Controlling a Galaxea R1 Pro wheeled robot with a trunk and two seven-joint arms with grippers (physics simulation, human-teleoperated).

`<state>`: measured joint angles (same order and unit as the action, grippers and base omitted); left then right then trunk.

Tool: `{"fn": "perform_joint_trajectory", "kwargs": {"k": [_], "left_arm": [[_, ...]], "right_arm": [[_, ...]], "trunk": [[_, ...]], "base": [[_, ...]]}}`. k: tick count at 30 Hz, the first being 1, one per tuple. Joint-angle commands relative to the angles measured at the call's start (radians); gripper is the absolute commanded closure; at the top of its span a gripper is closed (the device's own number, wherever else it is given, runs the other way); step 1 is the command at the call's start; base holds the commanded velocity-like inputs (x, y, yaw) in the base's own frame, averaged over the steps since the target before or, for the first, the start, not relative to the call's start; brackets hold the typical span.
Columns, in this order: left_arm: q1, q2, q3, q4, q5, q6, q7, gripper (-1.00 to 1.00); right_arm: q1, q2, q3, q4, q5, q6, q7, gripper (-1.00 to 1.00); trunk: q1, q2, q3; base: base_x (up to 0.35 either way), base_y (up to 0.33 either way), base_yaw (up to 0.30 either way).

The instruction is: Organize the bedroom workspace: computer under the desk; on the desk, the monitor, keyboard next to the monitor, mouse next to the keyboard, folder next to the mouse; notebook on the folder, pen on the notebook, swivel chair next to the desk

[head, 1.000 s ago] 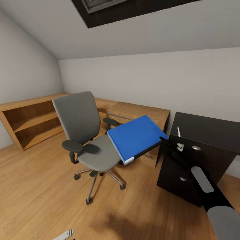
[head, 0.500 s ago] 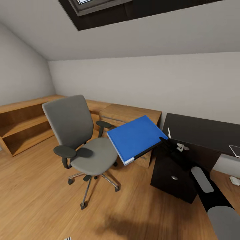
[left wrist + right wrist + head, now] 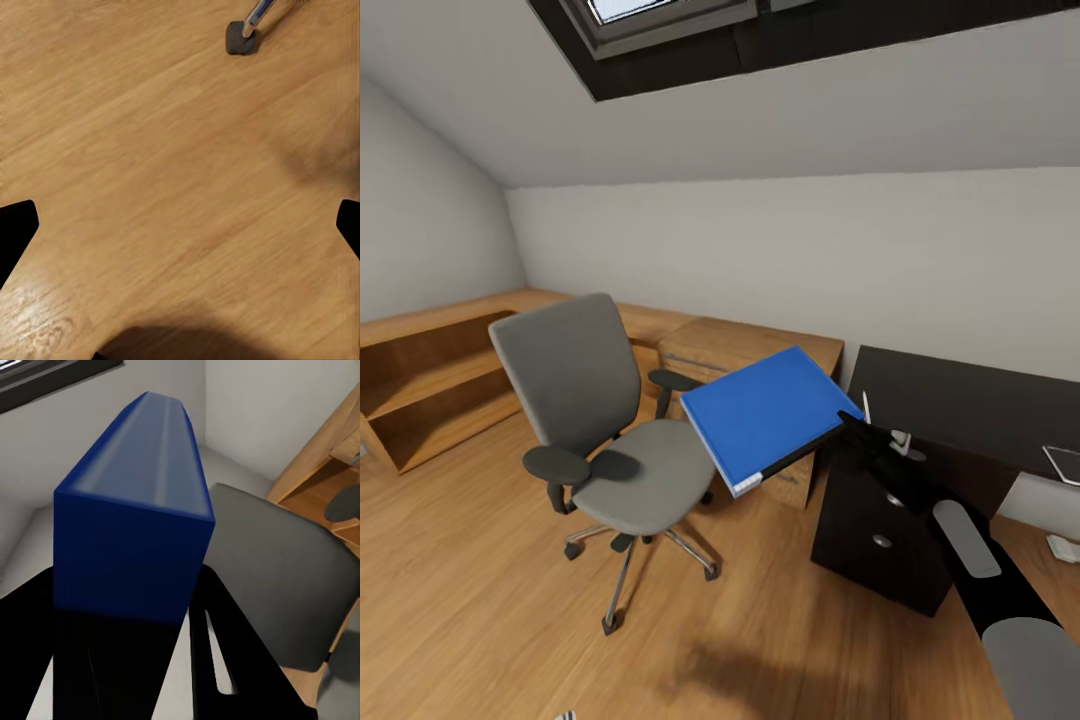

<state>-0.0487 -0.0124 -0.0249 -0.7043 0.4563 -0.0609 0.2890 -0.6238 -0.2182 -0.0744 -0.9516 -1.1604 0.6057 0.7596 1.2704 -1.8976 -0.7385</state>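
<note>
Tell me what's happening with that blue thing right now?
Right tool shut on folder, held tilted in the air between swivel chair and desk. Left tool open over bare floor. Nothing between folder and desk.

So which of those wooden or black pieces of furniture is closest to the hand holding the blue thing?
The black desk with silver-knobbed drawers: the right hand hangs by its corner, while the light wooden shelf unit stands beyond the chair.

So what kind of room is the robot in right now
Probably an attic room used as a home office. A sloped ceiling with a skylight runs overhead, and on the wooden floor stand a swivel chair, a black desk with drawers and a low wooden shelf unit.
</note>
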Motion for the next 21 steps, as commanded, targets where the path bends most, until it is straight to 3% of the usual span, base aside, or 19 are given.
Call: {"fn": "perform_joint_trajectory", "kwargs": {"k": [1, 13, 17, 20, 21], "left_arm": [[0.000, 0.000, -0.003, 0.000, 0.010, -0.005, 0.004, -1.00], [0.000, 0.000, -0.003, 0.000, 0.010, -0.004, 0.003, -1.00], [0.000, -0.006, -0.003, 0.006, 0.010, -0.004, 0.001, -1.00], [0.000, -0.009, -0.004, 0.007, 0.010, -0.004, 0.001, -1.00], [0.000, -0.010, -0.004, 0.008, 0.009, -0.004, 0.001, -1.00]], "right_arm": [[-0.001, 0.000, -0.001, 0.000, -0.004, 0.006, 0.000, 1.00], [-0.001, 0.003, 0.004, 0.000, 0.001, -0.002, -0.013, 1.00], [-0.001, 0.013, 0.005, -0.002, 0.045, -0.030, -0.046, 1.00], [-0.001, 0.016, 0.006, -0.002, 0.056, -0.039, -0.051, 1.00], [-0.001, 0.018, 0.007, -0.002, 0.079, -0.082, -0.056, 1.00]], "trunk": [[-0.004, 0.007, 0.002], [-0.050, 0.091, 0.040], [-0.065, 0.119, 0.052], [-0.077, 0.140, 0.062], [-0.081, 0.147, 0.065]], "base": [[0.000, 0.000, 0.000], [0.000, 0.000, -0.018], [0.000, 0.000, -0.255], [0.000, 0.000, -0.289], [0.000, 0.000, -0.292]]}}
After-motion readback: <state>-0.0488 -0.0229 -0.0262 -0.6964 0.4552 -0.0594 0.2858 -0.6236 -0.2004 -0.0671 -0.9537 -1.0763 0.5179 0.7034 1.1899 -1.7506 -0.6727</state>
